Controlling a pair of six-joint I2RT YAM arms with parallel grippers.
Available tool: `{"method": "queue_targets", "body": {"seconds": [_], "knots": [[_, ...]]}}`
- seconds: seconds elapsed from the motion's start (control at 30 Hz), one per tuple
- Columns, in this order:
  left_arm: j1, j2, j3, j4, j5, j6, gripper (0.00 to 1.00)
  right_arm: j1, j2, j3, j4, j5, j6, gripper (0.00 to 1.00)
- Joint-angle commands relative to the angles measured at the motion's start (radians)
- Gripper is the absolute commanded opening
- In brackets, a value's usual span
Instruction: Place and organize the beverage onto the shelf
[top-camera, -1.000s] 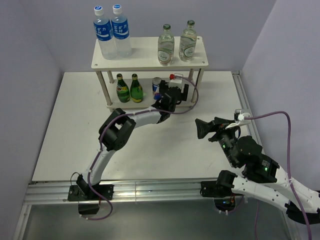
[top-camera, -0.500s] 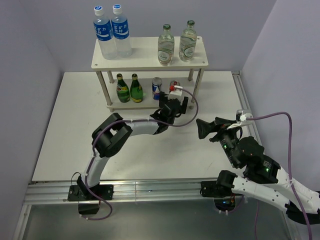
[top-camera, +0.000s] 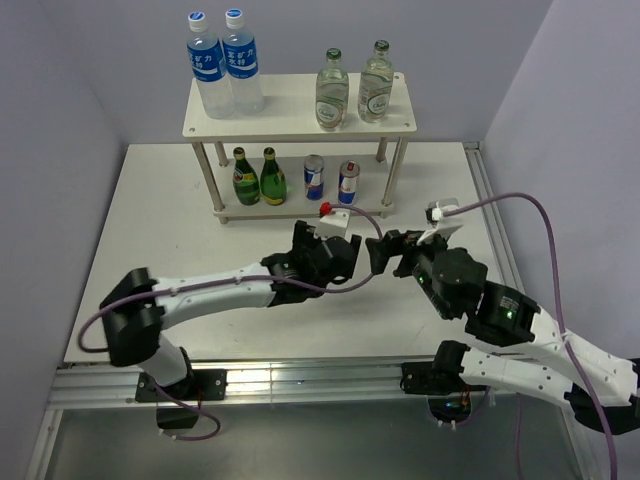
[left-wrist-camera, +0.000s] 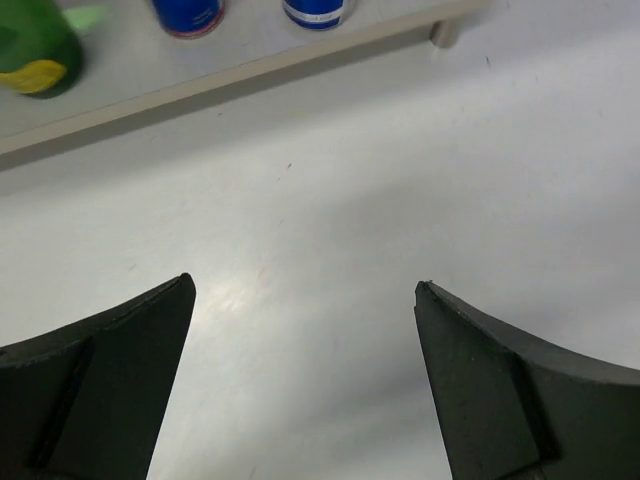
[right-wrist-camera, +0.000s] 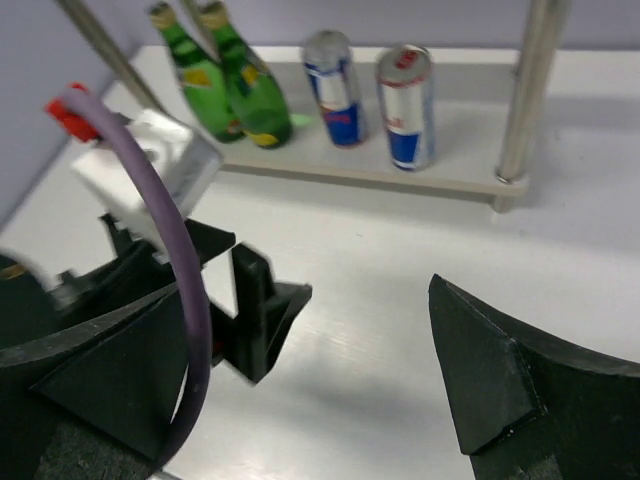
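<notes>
Left arm (top-camera: 215, 290) and right arm (top-camera: 520, 330) extend forward, wrists close, jaws wide.

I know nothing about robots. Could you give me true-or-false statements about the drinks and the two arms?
The two green bottles stand on the shelf's lower board beside the two cans. True.
The left gripper holds a can. False: its jaws are open and empty, above the table.
The clear glass bottles stand on the top board. True.
The right gripper is shut. False: its jaws are wide open, holding nothing.
The water bottles lie on the table. False: the water bottles stand upright on the top board.
</notes>
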Motion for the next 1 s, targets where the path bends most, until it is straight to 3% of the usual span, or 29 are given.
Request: {"method": "queue_targets", "body": {"seconds": [0.0, 0.07, 0.17, 0.3, 0.4, 0.6, 0.97], "knots": [[-0.064, -0.205, 0.183, -0.546, -0.124, -0.101, 0.98, 0.008, 0.019, 0.179, -0.056, -0.073, 0.003, 1.0], [-0.076, -0.321, 0.278, -0.645, -0.137, -0.07, 0.97, 0.006, 0.016, 0.291, -0.093, -0.079, -0.025, 1.0], [-0.087, -0.523, 0.289, -0.59, -0.116, 0.036, 0.95, 0.006, -0.009, 0.394, -0.124, -0.089, -0.068, 1.0], [-0.087, -0.714, 0.236, -0.524, -0.173, 0.066, 0.98, 0.006, -0.009, 0.48, -0.206, -0.052, -0.08, 1.0], [-0.087, -0.768, 0.242, -0.579, -0.188, 0.067, 0.99, 0.006, -0.006, 0.525, -0.269, -0.044, -0.069, 1.0], [-0.087, -0.86, 0.174, -0.506, -0.23, 0.071, 0.99, 0.006, -0.012, 0.551, -0.311, -0.064, -0.06, 1.0], [-0.087, -0.868, 0.159, -0.541, -0.274, 0.057, 0.99, 0.006, -0.015, 0.52, -0.27, -0.079, -0.075, 1.0]]}}
